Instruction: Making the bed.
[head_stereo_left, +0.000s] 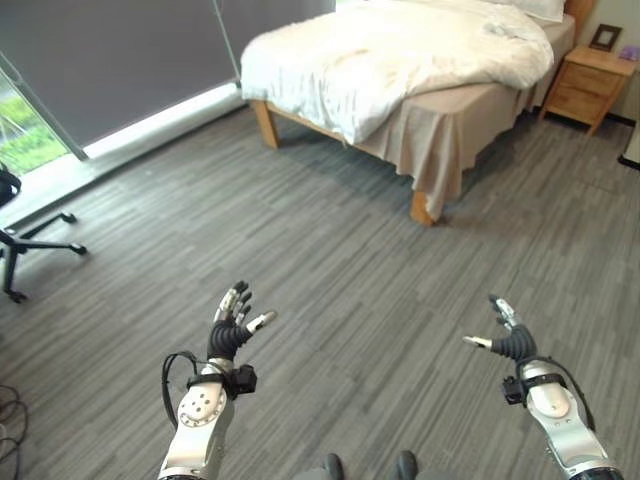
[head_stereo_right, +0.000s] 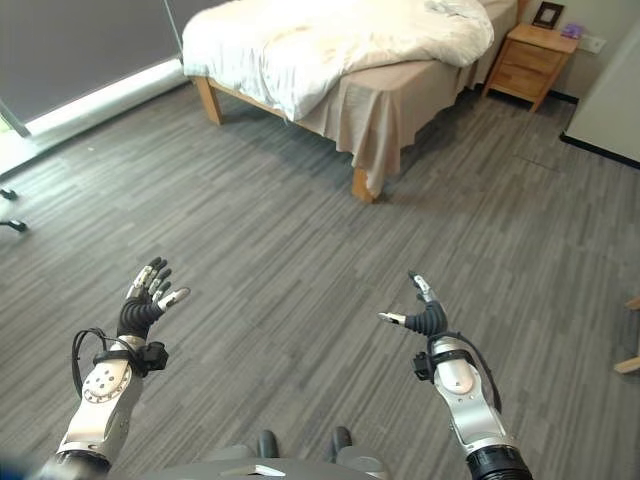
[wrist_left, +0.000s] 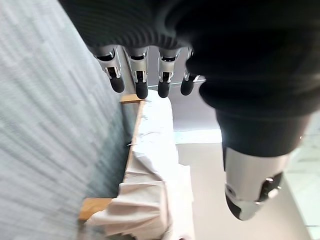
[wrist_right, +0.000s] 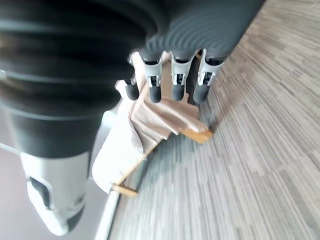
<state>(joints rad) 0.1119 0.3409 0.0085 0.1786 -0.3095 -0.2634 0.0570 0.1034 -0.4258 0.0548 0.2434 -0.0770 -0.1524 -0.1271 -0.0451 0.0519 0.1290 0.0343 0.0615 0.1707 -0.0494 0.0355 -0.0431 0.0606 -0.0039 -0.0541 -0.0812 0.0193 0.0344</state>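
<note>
1. The grey plank floor (head_stereo_left: 330, 250) is stretching from the window wall to the bed, and both hands are hanging over it, well apart from the bed.
2. The bed (head_stereo_left: 430, 110) is standing at the far side of the room on a wooden frame, with a beige sheet draping down its near corner to just above the floor.
3. The white duvet (head_stereo_left: 380, 50) is lying rumpled across the mattress, its edge spilling unevenly over the side facing the window.
4. The wooden nightstand (head_stereo_left: 590, 85) is sitting just beside the head of the bed, carrying a small picture frame (head_stereo_left: 604, 37).
5. A black office chair (head_stereo_left: 20, 235) is showing partly at the left edge, near the window.
6. The left hand (head_stereo_left: 232, 325) is hovering palm-inward, fingers released and straight, holding nothing.
7. The right hand (head_stereo_left: 508, 338) is hovering likewise, fingers relaxed and straight, thumb out, empty.
</note>
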